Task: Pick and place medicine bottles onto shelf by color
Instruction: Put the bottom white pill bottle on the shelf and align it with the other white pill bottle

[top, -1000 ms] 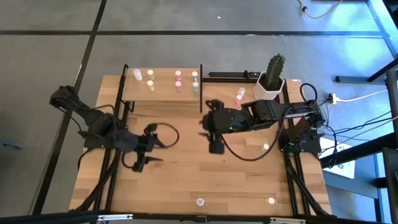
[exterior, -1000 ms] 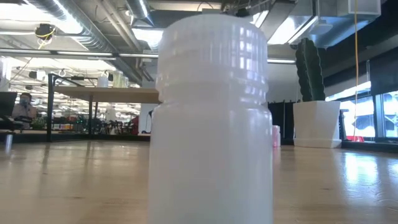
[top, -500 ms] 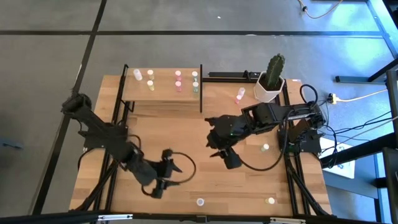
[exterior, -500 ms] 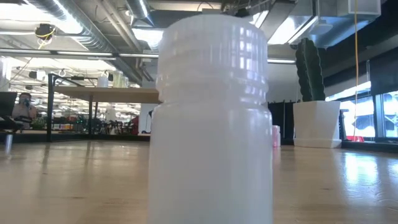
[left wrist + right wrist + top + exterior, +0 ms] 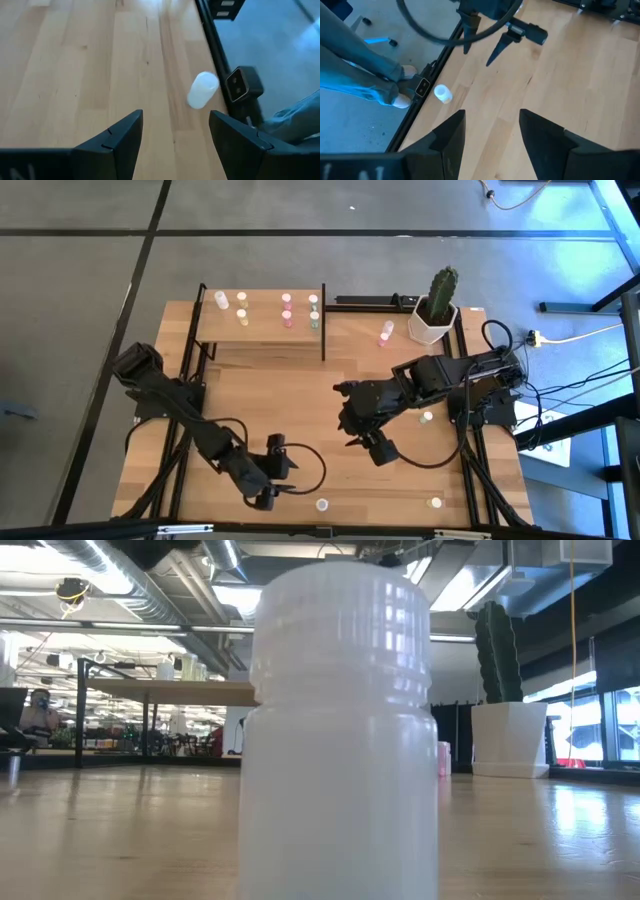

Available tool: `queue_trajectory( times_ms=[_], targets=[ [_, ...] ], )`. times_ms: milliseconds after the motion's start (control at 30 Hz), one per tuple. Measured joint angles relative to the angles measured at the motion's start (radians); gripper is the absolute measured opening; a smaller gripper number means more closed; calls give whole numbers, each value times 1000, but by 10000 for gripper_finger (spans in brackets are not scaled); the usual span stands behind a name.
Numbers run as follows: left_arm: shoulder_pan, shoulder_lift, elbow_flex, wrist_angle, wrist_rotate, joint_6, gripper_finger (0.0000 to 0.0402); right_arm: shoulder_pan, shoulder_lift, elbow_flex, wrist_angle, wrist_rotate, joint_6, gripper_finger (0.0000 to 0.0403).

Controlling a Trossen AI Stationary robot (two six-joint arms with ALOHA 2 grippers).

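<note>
Left tool (image 5: 268, 498) low over the near edge of the surface (image 5: 300, 395), fingers about half open and empty, aimed at a white bottle (image 5: 322, 504) just beside it; in the left wrist view the same white bottle (image 5: 202, 90) well ahead of the parted fingers (image 5: 117, 137), hard against the edge rail. Probably lining up for a grasp, judging by the bottle sitting roughly on the line between the fingers. Right tool (image 5: 378, 450) above mid-surface, also about half open and holding nothing, angled toward the near edge, likely waiting or heading for another loose bottle.

Shelf (image 5: 262, 330) at the far left corner, already carrying white, pale yellow, pink and pale green bottles in separate small groups, apparently one color per spot. Still loose: a pink bottle (image 5: 386, 333) by the cactus pot (image 5: 433, 321), a pale bottle (image 5: 427, 417) near the right arm, another (image 5: 435, 502) at the near edge.

Low view blocked in the middle by the white bottle (image 5: 340, 730) standing right before the lens; neither tool visible there. Exact colors of the small shelf bottles hard to settle from above. A person's legs and shoes beyond the surface edge in the right wrist view, otherwise cut off.
</note>
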Motion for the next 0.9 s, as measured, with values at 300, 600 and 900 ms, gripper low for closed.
queue_trajectory(
  times_ms=[300,600,900],
  targets=[
    [7,32,0,-10,4,37,222,0,0,0,2,0,0,188],
    [37,32,0,-11,-13,31,222,0,0,0,2,0,0,188],
    [56,32,0,-11,-15,18,222,0,0,0,2,1,0,188]
  ],
)
